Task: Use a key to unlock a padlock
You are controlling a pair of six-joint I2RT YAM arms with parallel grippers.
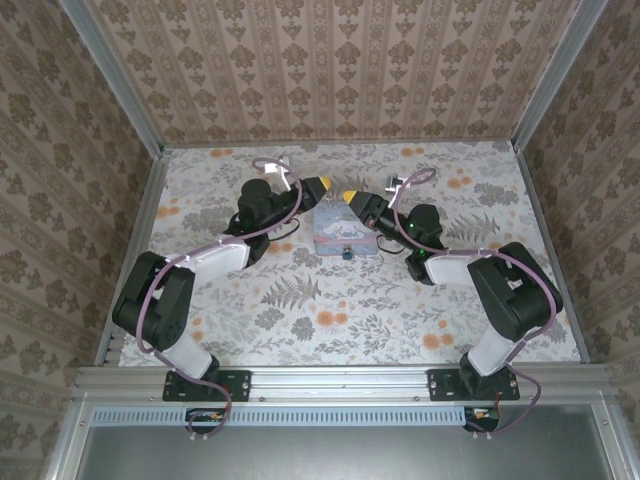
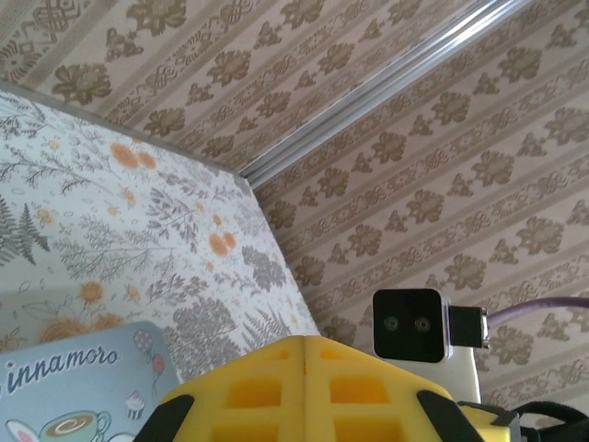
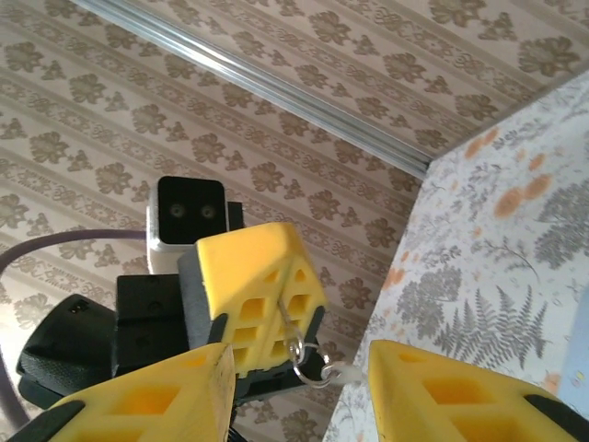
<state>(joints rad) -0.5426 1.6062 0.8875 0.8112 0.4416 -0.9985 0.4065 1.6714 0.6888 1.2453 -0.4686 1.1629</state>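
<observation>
Padlock [image 1: 347, 253] sits at the tin's [image 1: 345, 235] six o'clock edge. Left gripper [image 3: 285, 285], at eleven, pinches the key [image 3: 293, 333]. Right gripper [image 3: 296, 387] stands spread.

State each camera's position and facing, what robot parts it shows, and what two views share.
Top external: above and behind the bases, looking down on the floral table; both arms, left gripper and right gripper by the tin's far side.
Left wrist: raised above the table, roughly level, facing a wall corner; its own shut yellow fingers.
Right wrist: tilted up toward a wall corner; its own open fingers, left gripper pinching the key beyond.
Shared: left wrist view shows the right wrist camera, right wrist view the left wrist camera.
</observation>
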